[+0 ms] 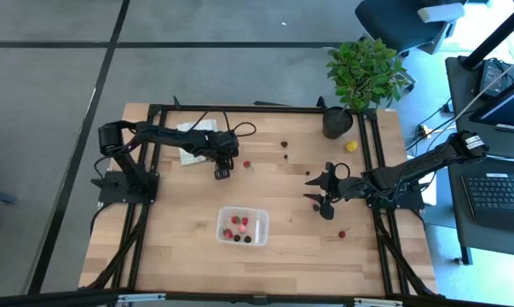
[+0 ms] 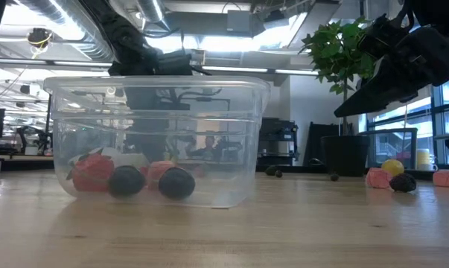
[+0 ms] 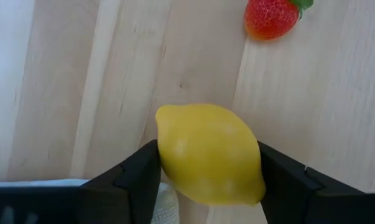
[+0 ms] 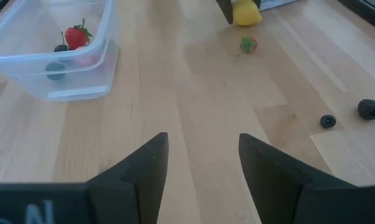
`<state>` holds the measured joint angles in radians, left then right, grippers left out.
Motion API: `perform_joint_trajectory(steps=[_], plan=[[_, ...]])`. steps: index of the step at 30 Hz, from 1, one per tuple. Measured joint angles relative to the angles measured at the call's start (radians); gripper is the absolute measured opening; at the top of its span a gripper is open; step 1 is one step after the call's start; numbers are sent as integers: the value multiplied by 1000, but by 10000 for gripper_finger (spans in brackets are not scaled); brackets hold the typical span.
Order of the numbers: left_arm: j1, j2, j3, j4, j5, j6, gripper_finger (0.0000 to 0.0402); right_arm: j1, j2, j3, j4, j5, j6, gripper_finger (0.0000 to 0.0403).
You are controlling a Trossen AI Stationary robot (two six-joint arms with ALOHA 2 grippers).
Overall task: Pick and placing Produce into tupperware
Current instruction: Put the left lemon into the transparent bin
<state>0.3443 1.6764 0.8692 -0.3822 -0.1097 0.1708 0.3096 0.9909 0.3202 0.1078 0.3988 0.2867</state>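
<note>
The clear tupperware (image 1: 242,225) stands on the table near its near edge with a few red and dark berries inside; it fills the low view (image 2: 153,138) and shows in the right wrist view (image 4: 56,50). My left gripper (image 1: 223,173) is left of centre, shut on a yellow lemon (image 3: 209,155). A strawberry (image 3: 271,17) lies on the wood just beyond it (image 1: 246,164). My right gripper (image 1: 313,189) hovers open right of centre (image 4: 203,168), above bare wood. Dark berries (image 4: 327,121) (image 4: 370,109), another lemon (image 1: 351,146) and a red piece (image 1: 343,233) lie loose. My left gripper pinches the lemon between its two fingers, one finger (image 3: 134,177) on each long side (image 3: 168,162), across the lemon's middle. The fingers come from above, pointing down. The lemon's pointed end (image 3: 165,115) sticks out past the fingertips. Whether it is clear of the table cannot be told.
A white-green folded cloth (image 1: 197,141) lies under the left arm near the far left. A potted plant (image 1: 359,77) stands at the far right corner. Loose pink, yellow and dark pieces (image 2: 392,175) sit on the table's right side. Bare wood lies between the tub and both grippers.
</note>
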Motion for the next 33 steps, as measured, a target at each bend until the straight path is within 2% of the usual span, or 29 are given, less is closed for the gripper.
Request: perform_joint_trajectory(steps=[6, 11, 18, 23, 27, 33], plan=[[-43, -3, 0, -21, -5, 19, 211, 0, 0, 0, 0, 0, 5, 198], [-94, -30, -1, -109, -68, 17, 211, 0, 0, 0, 0, 0, 23, 198], [-181, -200, -1, -196, -90, -50, 213, 0, 0, 0, 2, 0, 23, 198], [-290, -356, -1, -193, -7, -126, 211, 0, 0, 0, 8, 0, 25, 198], [-427, -444, -1, -106, 94, -167, 213, 0, 0, 0, 17, 0, 25, 198], [-635, -442, 1, 107, 149, -169, 213, 0, 0, 0, 36, 0, 26, 198]])
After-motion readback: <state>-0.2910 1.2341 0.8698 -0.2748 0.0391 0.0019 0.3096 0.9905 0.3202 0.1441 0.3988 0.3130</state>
